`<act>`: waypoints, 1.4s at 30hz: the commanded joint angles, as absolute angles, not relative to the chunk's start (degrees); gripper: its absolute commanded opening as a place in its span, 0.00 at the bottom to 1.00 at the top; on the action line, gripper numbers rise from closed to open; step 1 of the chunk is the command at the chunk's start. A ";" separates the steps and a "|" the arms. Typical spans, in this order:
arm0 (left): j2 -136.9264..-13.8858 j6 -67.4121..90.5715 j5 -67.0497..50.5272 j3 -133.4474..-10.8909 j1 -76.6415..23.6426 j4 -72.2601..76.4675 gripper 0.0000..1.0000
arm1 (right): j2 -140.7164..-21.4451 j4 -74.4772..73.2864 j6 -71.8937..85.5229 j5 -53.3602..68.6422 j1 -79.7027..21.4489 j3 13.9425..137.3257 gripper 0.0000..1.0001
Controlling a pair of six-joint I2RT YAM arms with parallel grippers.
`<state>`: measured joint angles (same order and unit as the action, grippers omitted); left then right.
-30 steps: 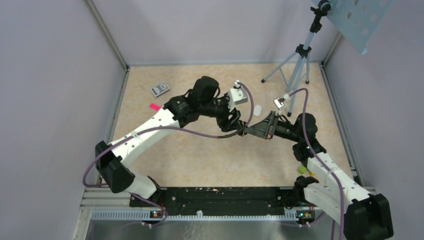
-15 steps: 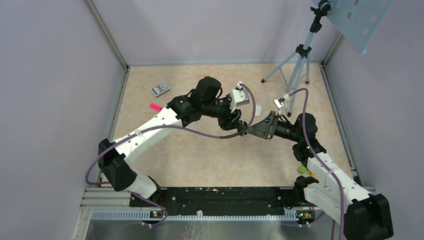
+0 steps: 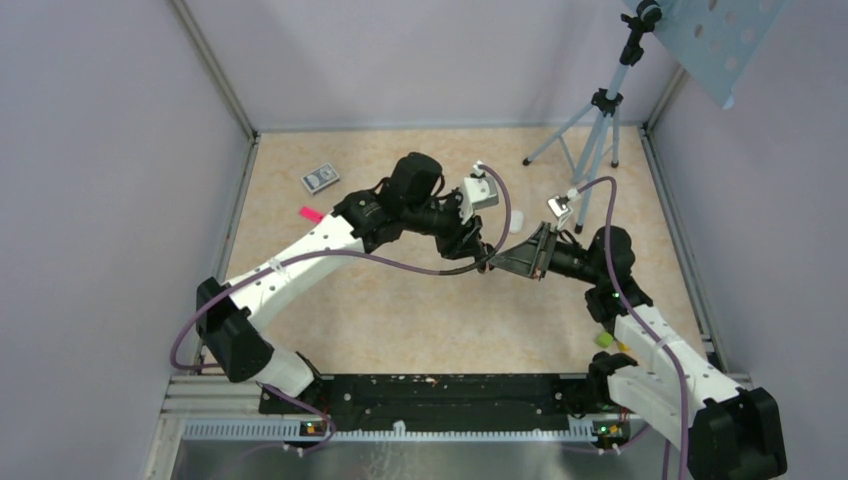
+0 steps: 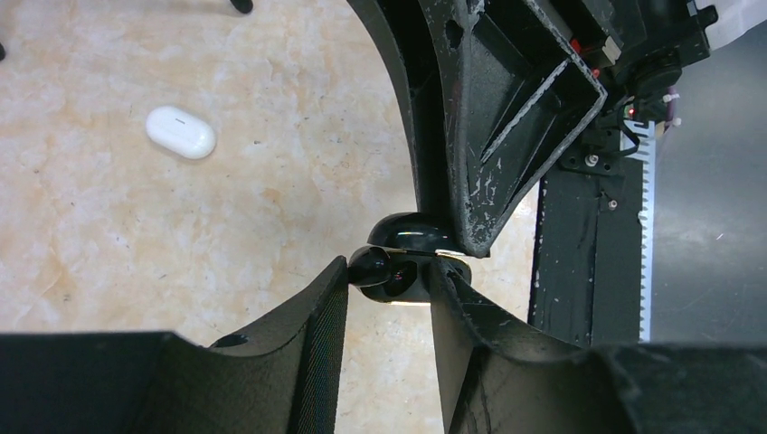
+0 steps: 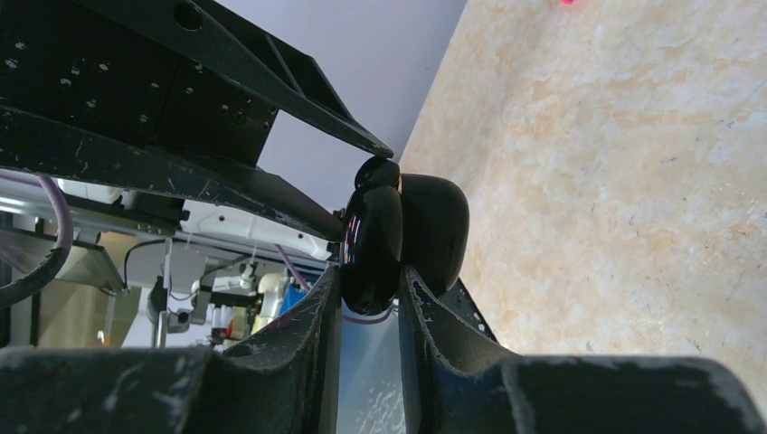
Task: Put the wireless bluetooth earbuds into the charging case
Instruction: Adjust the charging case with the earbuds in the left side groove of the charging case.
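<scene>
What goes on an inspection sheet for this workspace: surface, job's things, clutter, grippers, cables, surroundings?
Surface: beige marbled tabletop.
Job's things: small glossy black rounded charging case, between both grippers; wireless earbuds, a glossy black one at the left gripper's fingertips.
Clutter: white pill-shaped object, grey flat box, pink strip, green bit.
Grippers: right gripper shut on the case; left gripper has its fingers flanking it, grip unclear.
Cables: purple cables along both arms.
Surroundings: lilac walls, grey tripod.

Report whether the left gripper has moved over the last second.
Yes: the left gripper shifted slightly right, toward the tripod.
</scene>
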<state>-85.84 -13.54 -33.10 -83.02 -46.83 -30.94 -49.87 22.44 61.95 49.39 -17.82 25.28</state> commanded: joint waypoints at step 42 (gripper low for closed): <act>-80.50 2.17 -23.85 -80.77 -46.65 -25.95 0.55 | -50.11 27.73 62.37 46.32 -17.48 26.54 0.00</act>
<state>-84.82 -1.15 -26.46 -81.87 -46.68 -31.38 -49.76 24.23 62.19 46.63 -17.82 25.28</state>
